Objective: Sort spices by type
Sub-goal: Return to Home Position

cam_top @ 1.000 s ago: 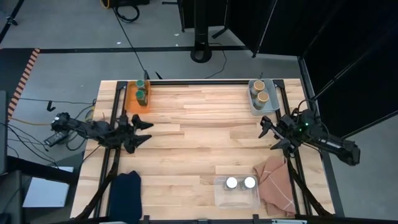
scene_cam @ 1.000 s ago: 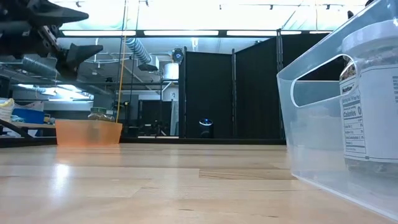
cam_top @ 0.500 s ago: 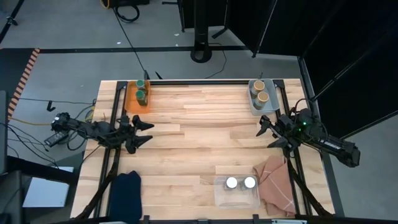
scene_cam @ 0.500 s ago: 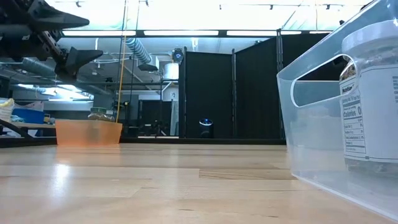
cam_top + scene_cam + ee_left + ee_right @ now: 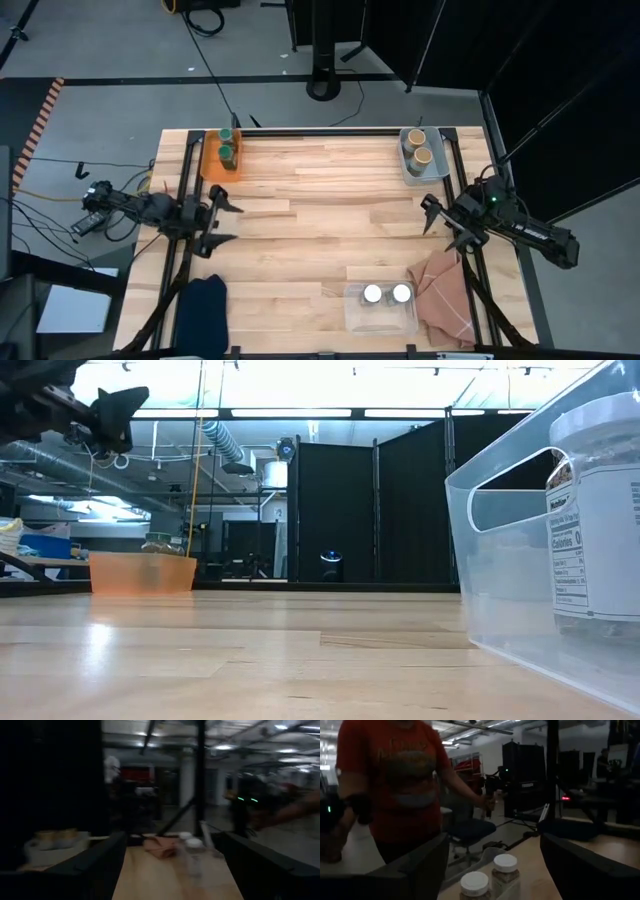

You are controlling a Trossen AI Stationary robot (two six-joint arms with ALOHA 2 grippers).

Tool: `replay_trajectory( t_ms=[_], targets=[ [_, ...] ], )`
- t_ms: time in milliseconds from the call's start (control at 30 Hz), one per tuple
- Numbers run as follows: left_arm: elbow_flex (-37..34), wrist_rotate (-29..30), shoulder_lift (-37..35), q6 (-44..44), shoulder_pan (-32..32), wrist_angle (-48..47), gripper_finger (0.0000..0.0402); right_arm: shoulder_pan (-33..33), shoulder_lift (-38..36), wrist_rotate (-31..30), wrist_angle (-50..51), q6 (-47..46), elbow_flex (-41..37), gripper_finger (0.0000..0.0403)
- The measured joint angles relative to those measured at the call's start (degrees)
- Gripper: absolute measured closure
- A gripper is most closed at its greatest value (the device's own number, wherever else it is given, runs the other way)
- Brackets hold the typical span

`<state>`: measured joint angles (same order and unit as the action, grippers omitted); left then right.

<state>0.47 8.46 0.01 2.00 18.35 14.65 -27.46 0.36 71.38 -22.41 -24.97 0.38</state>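
The six spice jars stand in three containers. Two green-lidded jars (image 5: 227, 145) are in an orange bin at the far left. Two tan-lidded jars (image 5: 420, 147) are in a grey tray at the far right. Two white-lidded jars (image 5: 386, 293) are in a clear bin at the near edge, and also show in the right wrist view (image 5: 490, 872). My left gripper (image 5: 226, 222) hovers open by the table's left edge. My right gripper (image 5: 440, 225) hovers open by the right edge. Neither is over a jar.
A dark blue cloth (image 5: 203, 302) lies at the near left corner. A pink cloth (image 5: 440, 295) lies beside the clear bin (image 5: 520, 575). The orange bin (image 5: 142, 573) stands far off in the low view. A person in a red shirt (image 5: 405, 775) stands beyond the table.
My left gripper has shifted slightly toward the table's near edge and turned. My right gripper has shifted slightly toward the right edge and swung its fingers toward the near edge. No jar has moved.
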Motion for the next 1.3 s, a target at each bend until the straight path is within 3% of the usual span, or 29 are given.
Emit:
replay_trajectory(
  t_ms=[233,400,633,767,900,967,1300],
  targets=[
    [0.0,-9.7,0.0,-2.3,0.0,-3.4,0.0069,0.0,0.0,0.8,7.5,10.3,0.0,0.0084],
    [0.0,-10.4,0.0,-2.4,0.0,-6.2,0.0069,0.0,0.0,2.5,11.3,13.6,0.0,0.008],
    [0.0,-10.9,0.0,-0.4,0.0,-7.8,0.0069,-0.2,0.0,6.2,7.3,7.4,0.0,0.0084],
    [0.0,-10.8,0.0,0.6,0.0,-8.6,0.0069,-0.2,0.0,9.1,10.7,11.8,0.0,0.0084],
    [0.0,-10.6,0.0,-0.5,0.0,-10.4,0.0069,-0.2,0.0,7.4,23.8,25.1,0.0,0.008],
    [0.0,-10.0,0.0,-0.5,0.0,-10.4,0.0069,-0.4,0.4,8.0,24.0,28.6,0.0,0.008],
    [0.0,-7.1,0.0,1.9,-1.2,-9.4,0.0069,-5.3,0.5,13.7,25.4,29.8,0.0,0.0084]
  ],
)
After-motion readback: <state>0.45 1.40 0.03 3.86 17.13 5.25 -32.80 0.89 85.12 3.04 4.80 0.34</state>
